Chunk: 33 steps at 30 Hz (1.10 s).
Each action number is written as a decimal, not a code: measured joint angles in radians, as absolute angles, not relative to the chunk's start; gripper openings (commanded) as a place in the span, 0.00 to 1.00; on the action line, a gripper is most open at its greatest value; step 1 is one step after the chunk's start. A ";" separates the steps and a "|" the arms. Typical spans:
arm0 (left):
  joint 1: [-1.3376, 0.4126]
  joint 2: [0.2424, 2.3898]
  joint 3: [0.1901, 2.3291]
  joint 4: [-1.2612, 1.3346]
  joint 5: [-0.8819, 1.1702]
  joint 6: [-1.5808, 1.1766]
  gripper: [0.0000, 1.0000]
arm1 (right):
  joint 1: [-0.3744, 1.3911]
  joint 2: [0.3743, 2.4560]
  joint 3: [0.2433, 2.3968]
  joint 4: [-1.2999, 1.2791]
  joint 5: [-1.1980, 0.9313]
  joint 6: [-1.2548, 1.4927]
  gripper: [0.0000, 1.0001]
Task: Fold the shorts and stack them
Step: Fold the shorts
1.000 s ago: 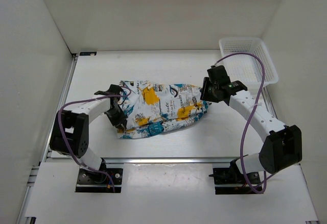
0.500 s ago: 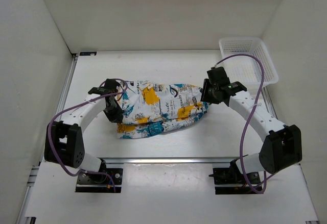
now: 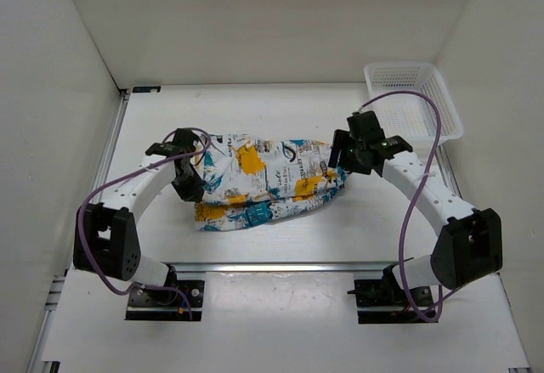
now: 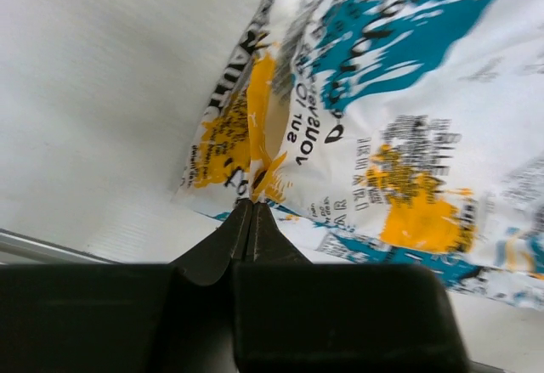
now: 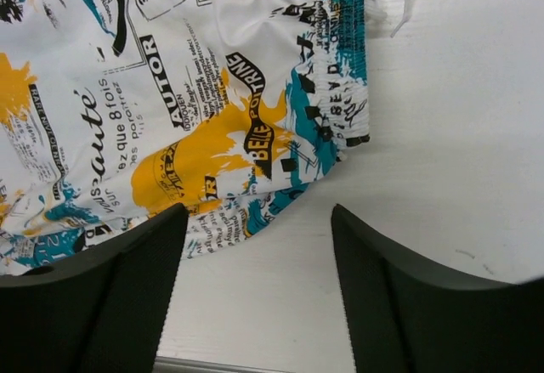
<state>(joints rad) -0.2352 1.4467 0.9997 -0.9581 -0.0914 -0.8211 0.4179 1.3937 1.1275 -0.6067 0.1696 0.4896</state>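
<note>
My left gripper (image 4: 252,210) has just clamped onto the left edge of the shorts (image 3: 268,182) lying on the table (image 3: 255,114), and the right gripper (image 5: 255,220) has spread its fingers, so I judge a fold can start.

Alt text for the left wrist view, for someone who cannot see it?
The left gripper is shut, its black tips pinching a yellow fold at the edge of the printed shorts. The shorts spread up and right over the white table.
</note>
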 measured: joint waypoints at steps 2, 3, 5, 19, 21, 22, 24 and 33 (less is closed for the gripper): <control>-0.235 1.437 1.034 -0.966 -0.097 -0.821 0.10 | 0.387 1.394 1.115 -0.601 0.125 0.490 0.75; -0.235 1.429 1.054 -0.971 -0.099 -0.821 0.10 | 0.361 1.394 1.103 -0.598 0.099 0.490 0.73; -0.235 1.409 1.092 -0.974 -0.101 -0.821 0.10 | 0.304 1.398 1.069 -0.588 0.047 0.491 0.67; -0.235 1.372 1.164 -1.014 -0.115 -0.820 0.10 | 0.224 1.674 1.104 -0.506 -0.139 0.484 0.40; -0.235 1.372 1.171 -1.018 -0.117 -0.821 0.10 | 0.224 1.703 1.111 -0.492 -0.136 0.483 0.23; -0.235 1.372 1.177 -1.021 -0.117 -0.820 0.10 | 0.224 1.709 1.111 -0.491 -0.133 0.481 0.18; -0.235 1.372 1.192 -1.022 -0.118 -0.820 0.10 | 0.224 1.710 1.111 -0.491 -0.126 0.482 0.03; -0.204 1.392 1.303 -1.052 -0.125 -0.796 0.10 | 0.224 1.700 1.232 -0.529 -0.081 0.482 0.00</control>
